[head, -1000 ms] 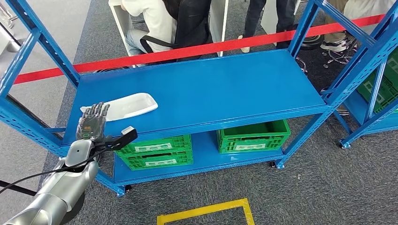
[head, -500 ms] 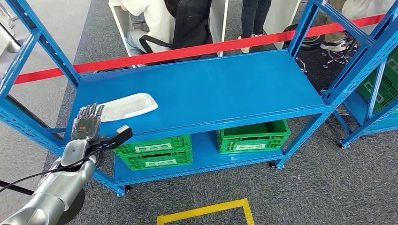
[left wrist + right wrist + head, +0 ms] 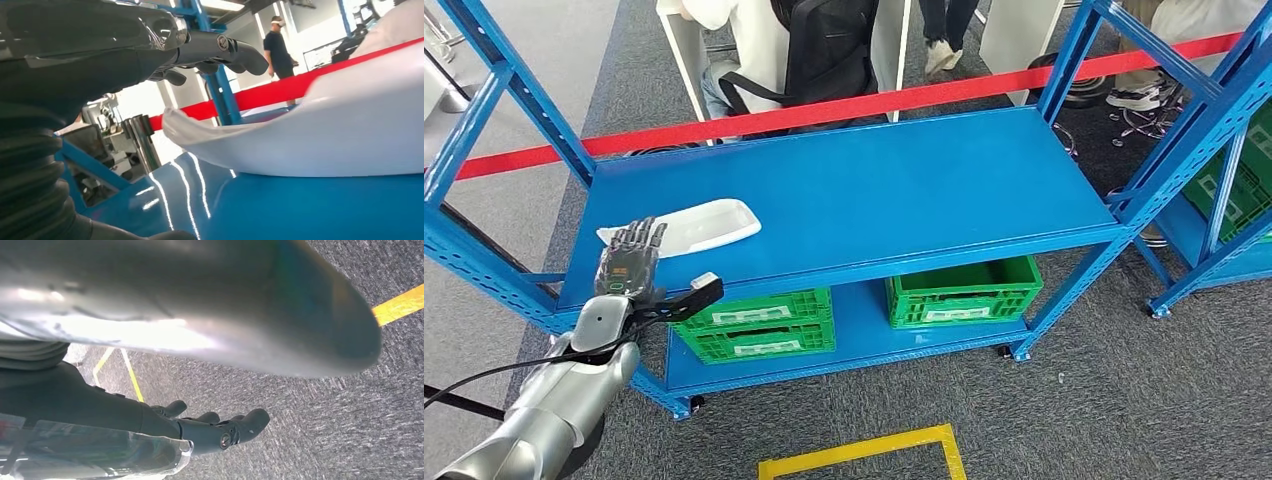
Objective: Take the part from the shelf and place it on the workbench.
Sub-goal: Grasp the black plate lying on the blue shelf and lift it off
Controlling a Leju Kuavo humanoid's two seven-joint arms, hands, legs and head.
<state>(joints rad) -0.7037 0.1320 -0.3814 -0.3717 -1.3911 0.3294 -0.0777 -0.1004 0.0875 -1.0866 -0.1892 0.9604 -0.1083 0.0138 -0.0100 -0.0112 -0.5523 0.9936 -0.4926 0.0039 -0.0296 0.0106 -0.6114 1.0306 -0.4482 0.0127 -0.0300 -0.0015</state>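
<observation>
A flat white part lies on the left of the blue shelf's upper deck. My left hand hovers over the deck's front left corner, fingers spread and reaching over the part's near end, thumb sticking out to the right; it holds nothing. In the left wrist view the white part rests on the glossy blue deck just beyond my fingers. My right hand hangs over grey carpet, fingers loosely extended and empty.
Three green crates sit on the shelf's lower deck. A red barrier tape runs behind the shelf, with people and a chair beyond it. A second blue rack stands at right. Yellow floor tape marks the carpet.
My left hand drew back toward the front left corner, then moved forward and right again over the part's near end. The part has not moved.
</observation>
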